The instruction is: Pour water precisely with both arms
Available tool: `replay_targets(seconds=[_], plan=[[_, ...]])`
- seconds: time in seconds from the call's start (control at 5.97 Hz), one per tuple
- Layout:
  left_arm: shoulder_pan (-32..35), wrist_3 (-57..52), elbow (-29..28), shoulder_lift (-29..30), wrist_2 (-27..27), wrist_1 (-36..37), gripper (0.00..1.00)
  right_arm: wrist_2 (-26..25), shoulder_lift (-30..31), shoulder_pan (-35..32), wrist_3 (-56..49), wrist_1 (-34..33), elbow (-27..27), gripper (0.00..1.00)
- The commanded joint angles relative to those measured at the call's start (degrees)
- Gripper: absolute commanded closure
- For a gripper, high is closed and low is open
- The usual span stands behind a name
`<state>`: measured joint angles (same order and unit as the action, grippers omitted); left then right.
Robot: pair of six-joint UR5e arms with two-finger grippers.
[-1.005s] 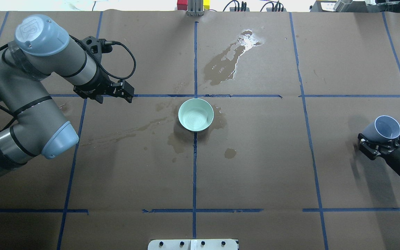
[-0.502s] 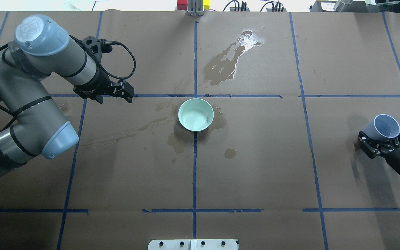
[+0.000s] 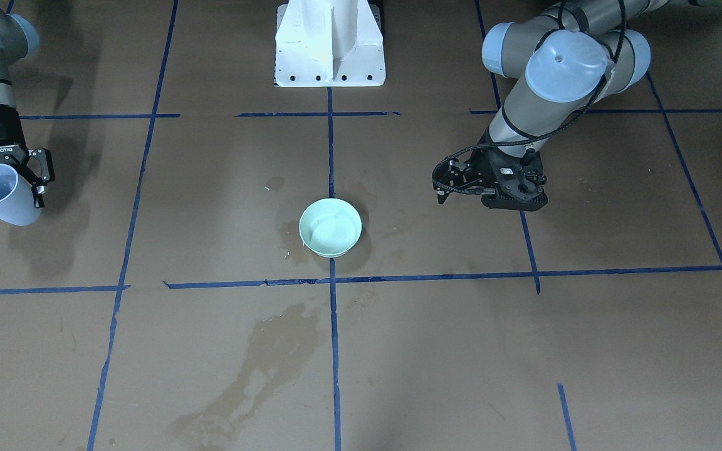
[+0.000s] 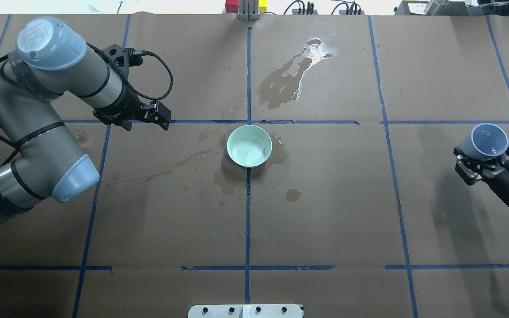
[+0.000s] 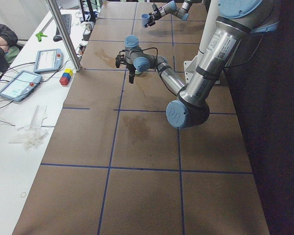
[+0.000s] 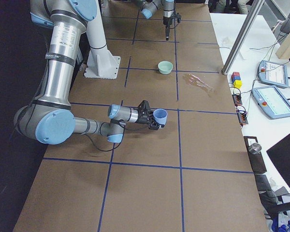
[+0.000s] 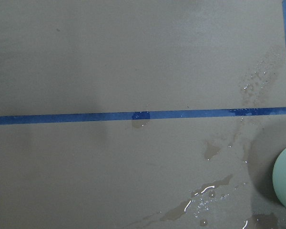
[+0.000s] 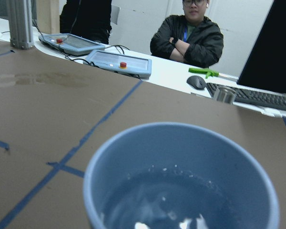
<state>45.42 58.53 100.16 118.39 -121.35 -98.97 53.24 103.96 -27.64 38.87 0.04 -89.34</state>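
Right pincer point(image 4: 483, 155) is clamped on a tilted blue cup point(image 4: 488, 140), wherein water point(image 8: 171, 200) is seen as a faint glossy sheen; left pincer point(image 4: 162, 118) is held agape, empty, above the table point(image 4: 325, 221).

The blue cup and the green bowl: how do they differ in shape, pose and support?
The blue cup is tall and narrow; the green bowl is low and wide. The cup is tilted; the bowl stands upright. The right hand holds the cup; the bowl rests on the table, untouched. Both are round and open-topped.
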Motion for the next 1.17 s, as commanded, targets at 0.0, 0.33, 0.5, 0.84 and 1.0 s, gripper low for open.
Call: replay_targets(seconds=[0.0,0.33,0.5,0.84,1.0], plan=[[-0.07,0.0,0.12,0.0,-0.03,0.0,0.0,0.19,-6.46,-1.89,-6.26,-3.78,-1.53,0.97],[-0.07,0.0,0.12,0.0,-0.03,0.0,0.0,0.54,-13.4,-1.46,-6.61,-9.85,-1.54,0.99],[-0.07,0.0,0.12,0.0,-0.03,0.0,0.0,0.72,-18.83,-1.54,-6.61,-15.28,-1.54,1.0],[-0.16,0.0,0.12,0.09,-0.03,0.0,0.0,0.11,-25.17,-0.75,-6.17,-26.98,-1.28,1.0],[-0.16,0.0,0.12,0.09,-0.12,0.0,0.0,-3.38,-28.69,1.16,-6.17,-34.68,-1.62,1.0]])
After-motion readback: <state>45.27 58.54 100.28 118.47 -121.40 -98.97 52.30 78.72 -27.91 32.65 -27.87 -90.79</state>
